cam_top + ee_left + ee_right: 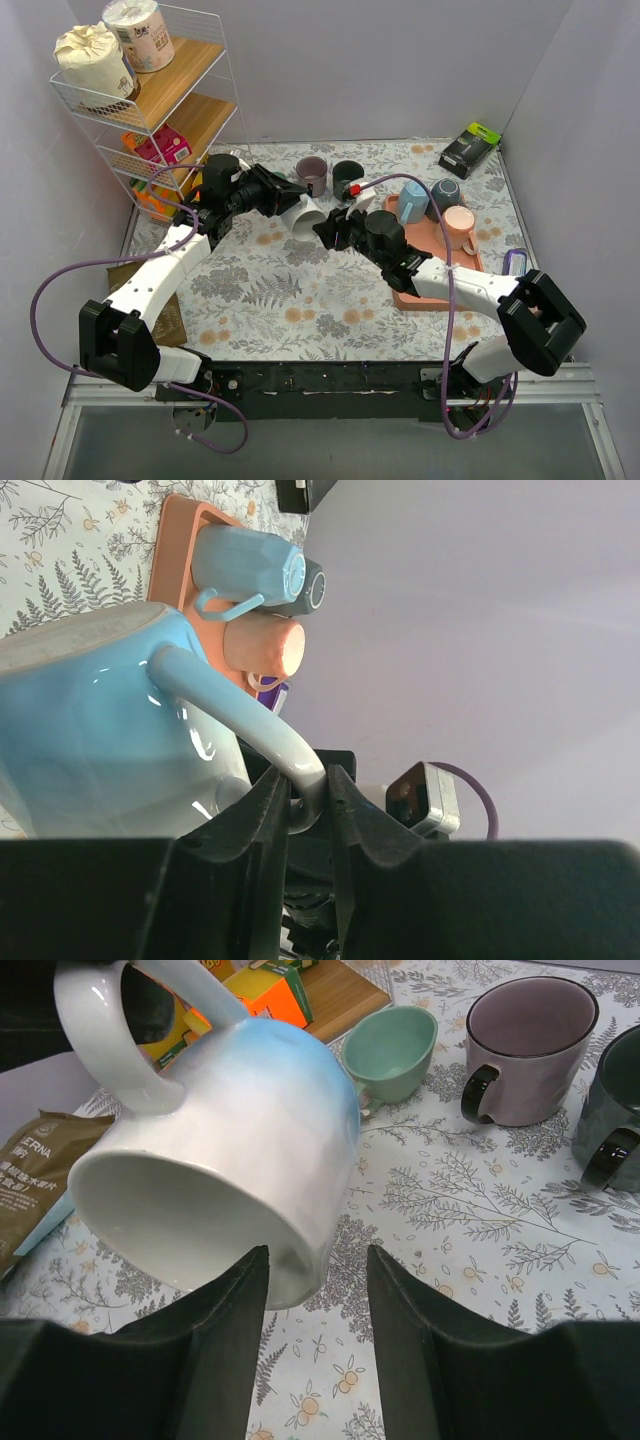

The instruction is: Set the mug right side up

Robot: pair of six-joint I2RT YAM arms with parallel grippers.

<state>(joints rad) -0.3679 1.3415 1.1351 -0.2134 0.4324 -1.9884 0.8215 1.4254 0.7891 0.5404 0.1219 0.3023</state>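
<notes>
The mug (305,215) is white fading to light blue. It hangs above the floral mat, tilted, with its mouth facing the front and toward the right arm. My left gripper (283,200) is shut on its handle (240,725); in the left wrist view the gripper (308,800) has the handle pinched between both fingers and the mug body (90,730) on the left. My right gripper (325,232) is open. In the right wrist view the right gripper (318,1260) sits at the mug's (230,1140) lower rim, one finger in front of the mouth, one beside the outer wall.
An orange tray (430,295) on the right holds a blue mug (413,202), a dark mug (444,192) and a pink mug (460,225). A purple mug (311,175) and a dark green mug (347,176) stand behind. A wire shelf (150,90) stands at far left.
</notes>
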